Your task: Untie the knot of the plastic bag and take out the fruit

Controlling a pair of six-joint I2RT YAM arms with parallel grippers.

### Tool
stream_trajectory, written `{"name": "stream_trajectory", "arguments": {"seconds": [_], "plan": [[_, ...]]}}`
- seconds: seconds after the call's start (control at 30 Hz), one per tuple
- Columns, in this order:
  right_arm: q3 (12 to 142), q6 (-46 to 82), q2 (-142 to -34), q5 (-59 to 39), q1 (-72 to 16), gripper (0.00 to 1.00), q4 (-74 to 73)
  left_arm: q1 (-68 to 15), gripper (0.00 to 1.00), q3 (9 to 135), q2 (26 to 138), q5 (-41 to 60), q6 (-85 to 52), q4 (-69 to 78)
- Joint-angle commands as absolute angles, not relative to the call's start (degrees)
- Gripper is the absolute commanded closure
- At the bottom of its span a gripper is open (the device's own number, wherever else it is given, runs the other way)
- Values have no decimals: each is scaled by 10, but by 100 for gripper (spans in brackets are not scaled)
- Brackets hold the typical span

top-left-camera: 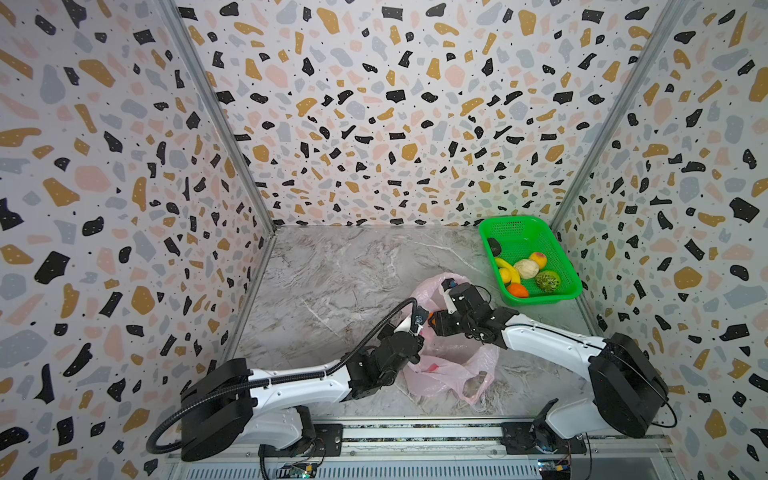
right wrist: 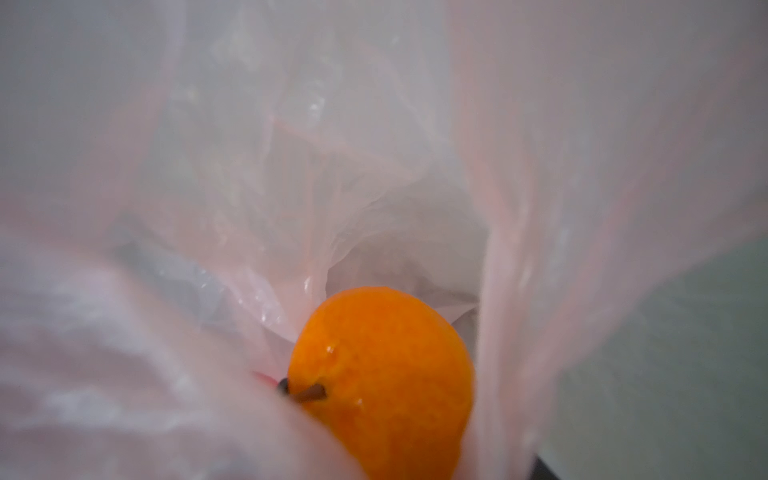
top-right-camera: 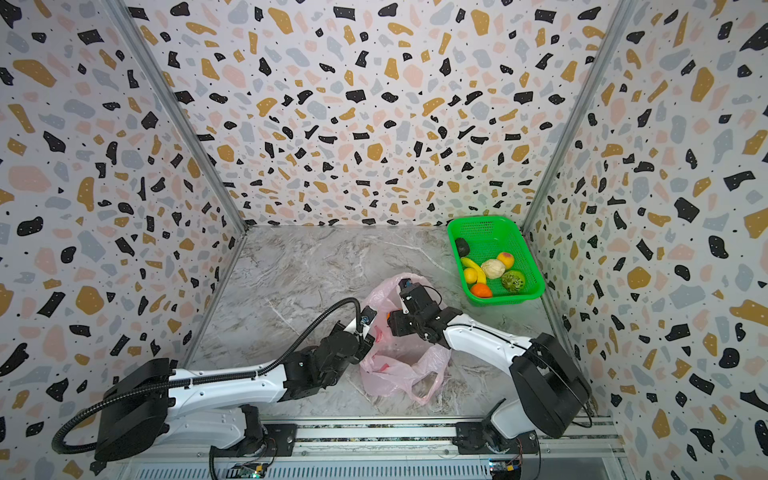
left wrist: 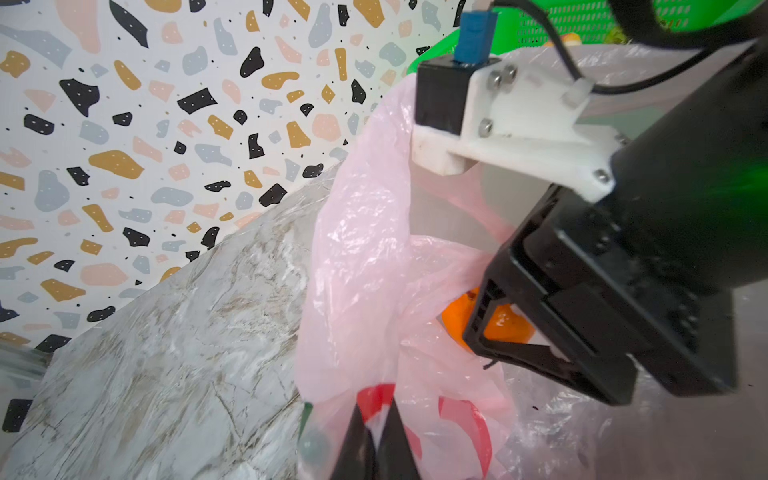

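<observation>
Pink, crinkly and half see-through, the plastic bag (top-left-camera: 440, 372) (top-right-camera: 395, 372) lies on the grey marble worktop (top-left-camera: 332, 282), right of the middle and nearer the front edge than the back. Its long axis runs roughly front to back. The thin looped end trails flat toward the front edge, and the far end stands puffed up around the right arm's wrist.

The left gripper (top-left-camera: 417, 331) comes in from the bag's left side. In the left wrist view its two black fingers (left wrist: 375, 415) are pinched together on the film beside a red printed mark, with the sheet drawn up from them. The right gripper (top-left-camera: 432, 322) (left wrist: 490, 328) reaches in from the right through the bag's open mouth and points toward the left gripper, the two close together. Its jaws are clamped on an orange (left wrist: 455, 320) (right wrist: 382, 374), which sits inside the bag with film on all sides and its stalk end toward the right wrist camera.

The rest of the fruit (top-left-camera: 526, 268) is in the green basket (top-left-camera: 540, 297) at the worktop's back right corner, close beside the bag. There the banana (top-left-camera: 509, 267) lies slantwise, running from the basket's left wall toward its front.
</observation>
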State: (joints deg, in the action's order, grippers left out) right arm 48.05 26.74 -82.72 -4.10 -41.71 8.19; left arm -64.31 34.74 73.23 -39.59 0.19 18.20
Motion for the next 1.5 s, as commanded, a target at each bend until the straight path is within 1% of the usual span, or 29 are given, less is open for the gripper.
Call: {"name": "stream_trajectory", "arguments": {"seconds": [0.0, 0.1, 0.4, 0.53, 0.6, 0.77, 0.9, 1.03, 1.23, 1.4, 1.47], "plan": [[474, 230, -804, -73, -423, 40, 129, -633, 100, 374, 741, -425, -6, 211], [464, 209, -783, -84, -426, 40, 128, -624, 100, 387, 752, -437, -7, 203], [411, 157, -701, -74, -443, 40, 128, -600, 100, 389, 753, -453, -4, 185], [361, 134, -636, -65, -443, 39, 95, -593, 100, 391, 746, -460, 3, 180], [354, 112, -618, -78, -442, 39, 82, -593, 100, 393, 745, -461, 6, 179], [388, 91, -625, -84, -444, 40, 76, -595, 100, 413, 758, -424, 14, 183], [418, 94, -622, -79, -440, 40, 43, -595, 100, 432, 793, -431, 40, 196], [461, 100, -640, -79, -422, 39, 36, -594, 100, 435, 804, -427, 52, 209], [482, 108, -642, -161, -361, 39, 32, -580, 100, 446, 816, -453, 49, 188], [480, 63, -642, -203, -352, 39, 64, -550, 100, 448, 805, -462, 44, 176], [472, 62, -635, -205, -351, 39, 70, -535, 100, 451, 803, -465, 44, 168]]}}
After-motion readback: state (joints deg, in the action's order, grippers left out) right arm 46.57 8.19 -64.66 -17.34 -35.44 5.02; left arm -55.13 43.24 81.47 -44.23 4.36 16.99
